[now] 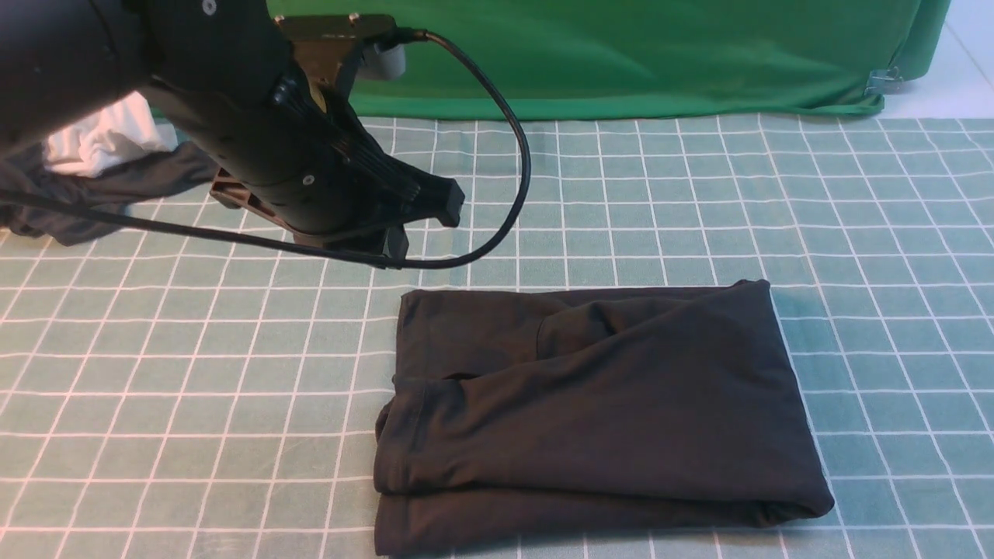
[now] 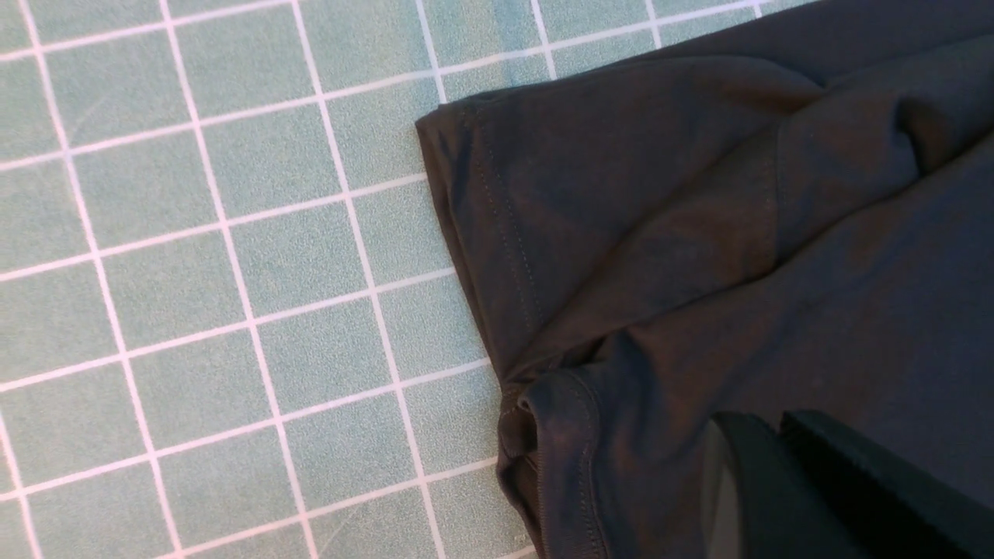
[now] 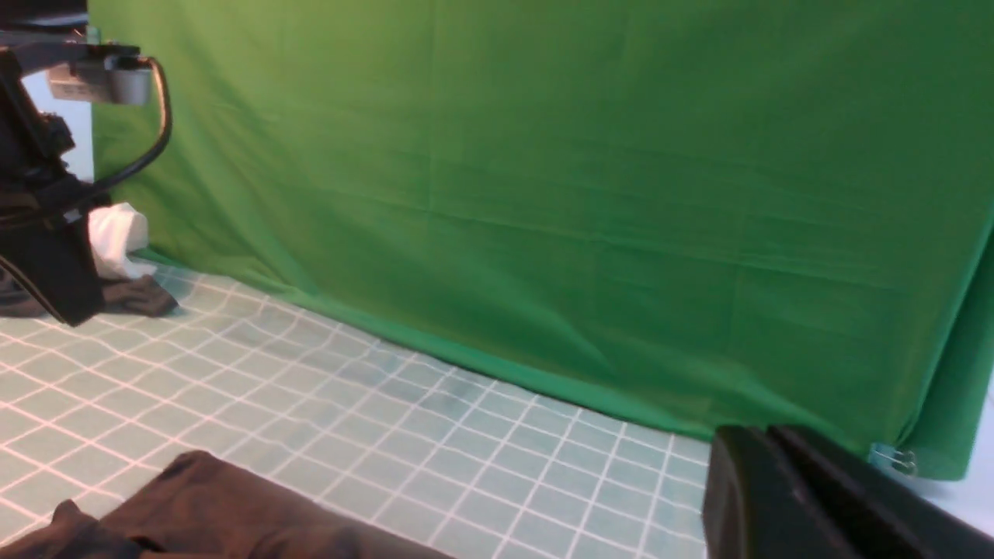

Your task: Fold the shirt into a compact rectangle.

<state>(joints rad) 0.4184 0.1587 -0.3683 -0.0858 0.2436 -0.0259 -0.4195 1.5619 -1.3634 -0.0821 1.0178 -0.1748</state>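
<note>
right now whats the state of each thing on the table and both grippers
shirt: folded into a rough rectangle, lying flat on the checked tablecloth, held by neither gripper
left gripper: shut, empty, above the cloth, clear of the shirt
right gripper: shut, empty, raised off the table
dark grey garment: crumpled at the far left
white cloth: bunched on that garment

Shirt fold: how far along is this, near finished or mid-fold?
Near finished. The shirt lies folded in a roughly rectangular stack on the checked tablecloth, with uneven layers at its left edge. Nothing is in hand: the left gripper is shut and empty above the cloth, and the right gripper is shut, clear of it. At most, tidying remains.
</note>
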